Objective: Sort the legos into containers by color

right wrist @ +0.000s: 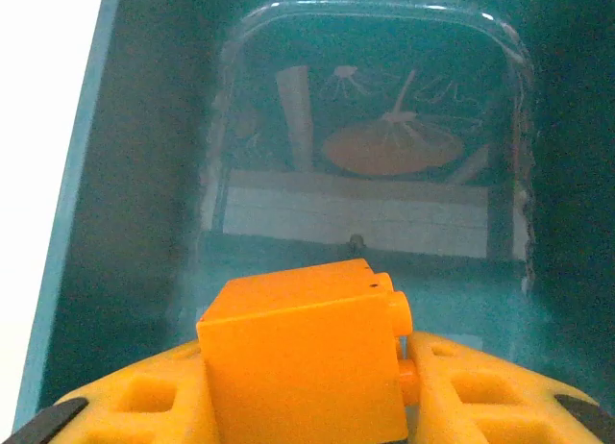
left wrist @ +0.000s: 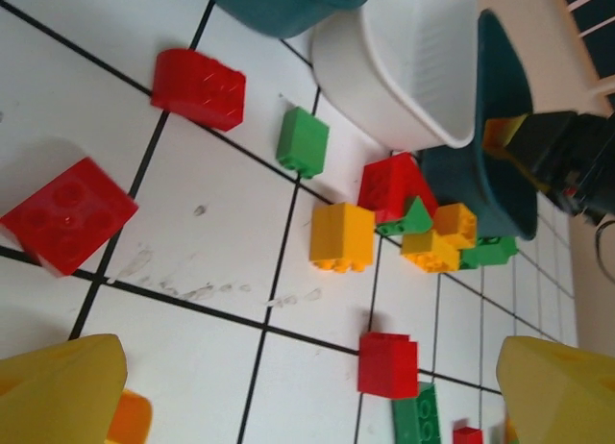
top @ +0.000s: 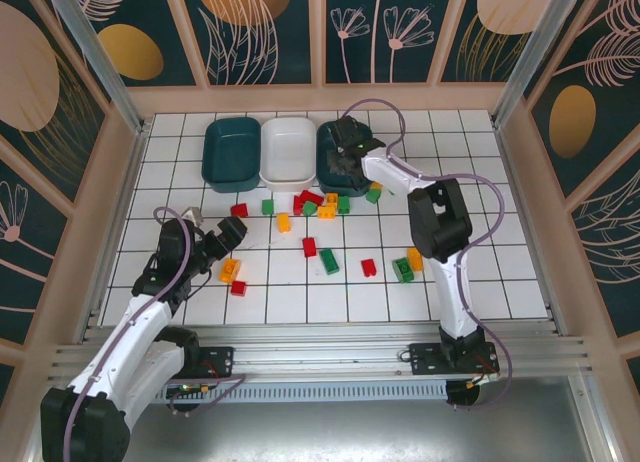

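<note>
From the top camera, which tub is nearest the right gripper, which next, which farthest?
1. Right teal tub, right under the right gripper with its orange brick.
2. White tub, in the middle.
3. Left teal tub, at the left end.

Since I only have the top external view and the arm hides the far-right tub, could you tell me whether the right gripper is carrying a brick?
Observer: Yes, the right gripper holds an orange brick between its fingers, above the inside of the right teal tub.
Operator: Is anything lying in that tub?
Observer: The part of its floor seen from the wrist looks bare.
Operator: And the left gripper?
Observer: The left gripper is open, with nothing between its fingers.
</note>
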Controlling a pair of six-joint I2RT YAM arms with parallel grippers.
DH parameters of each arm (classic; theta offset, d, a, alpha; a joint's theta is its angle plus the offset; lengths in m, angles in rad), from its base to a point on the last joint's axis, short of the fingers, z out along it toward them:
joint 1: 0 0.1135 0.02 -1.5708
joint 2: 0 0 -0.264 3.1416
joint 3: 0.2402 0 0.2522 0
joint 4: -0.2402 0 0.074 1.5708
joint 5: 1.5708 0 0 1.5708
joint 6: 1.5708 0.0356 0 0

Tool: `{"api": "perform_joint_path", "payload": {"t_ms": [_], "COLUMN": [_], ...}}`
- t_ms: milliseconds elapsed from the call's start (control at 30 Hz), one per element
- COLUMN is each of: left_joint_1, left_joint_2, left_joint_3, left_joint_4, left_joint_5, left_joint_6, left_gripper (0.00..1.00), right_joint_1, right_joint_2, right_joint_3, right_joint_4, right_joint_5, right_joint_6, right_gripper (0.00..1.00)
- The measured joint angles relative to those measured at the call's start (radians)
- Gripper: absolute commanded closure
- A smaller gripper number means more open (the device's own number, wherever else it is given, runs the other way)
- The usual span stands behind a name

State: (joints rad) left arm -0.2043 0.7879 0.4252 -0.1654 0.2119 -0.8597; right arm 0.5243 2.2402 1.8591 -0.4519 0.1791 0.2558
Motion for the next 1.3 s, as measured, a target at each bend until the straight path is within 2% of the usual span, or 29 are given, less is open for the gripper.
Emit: {"api": "perform_joint_path", "payload": {"t_ms": [167, 400, 500, 633, 733, 867, 1000, 1133, 1300], "left_joint_1": [0.000, 0.000, 0.000, -0.019, -0.090, -0.223, -0.301, -0.313, -0.314], "left_joint_2": [0.007, 0.042, 0.048, 0.055, 0.090, 0.169, 0.214, 0.217, 0.205], "left_joint_3": [0.024, 0.084, 0.090, 0.089, 0.089, 0.089, 0.090, 0.111, 0.124], "left_joint_4": [-0.026, -0.022, -0.008, 0.023, 0.067, 0.148, 0.208, 0.222, 0.233], "left_joint_5": [0.019, 0.088, 0.127, 0.165, 0.173, 0.177, 0.184, 0.186, 0.186], "left_joint_6": [0.022, 0.045, 0.047, 0.050, 0.053, 0.043, 0.036, 0.038, 0.040], "left_gripper": [0.02, 0.01, 0.02, 0.06, 0.06, 0.06, 0.06, 0.05, 0.05], "right_joint_1": [-0.001, -0.001, 0.003, 0.019, 0.035, 0.045, 0.063, 0.081, 0.093], "right_joint_2": [0.024, 0.001, -0.105, -0.406, -0.674, -0.893, -0.974, -0.985, -0.985], "right_joint_3": [0.121, 0.142, -0.021, -0.378, -0.631, -0.867, -1.049, -1.112, -1.145], "right_joint_4": [-0.062, -0.106, -0.094, -0.096, -0.113, -0.163, -0.224, -0.263, -0.247], "right_joint_5": [0.016, 0.053, 0.079, 0.111, 0.112, 0.107, 0.087, 0.081, 0.070], "right_joint_6": [-0.019, -0.018, -0.011, 0.045, 0.124, 0.240, 0.368, 0.458, 0.513], "right_gripper": [0.42, 0.41, 0.41, 0.40, 0.38, 0.37, 0.36, 0.36, 0.41]}}
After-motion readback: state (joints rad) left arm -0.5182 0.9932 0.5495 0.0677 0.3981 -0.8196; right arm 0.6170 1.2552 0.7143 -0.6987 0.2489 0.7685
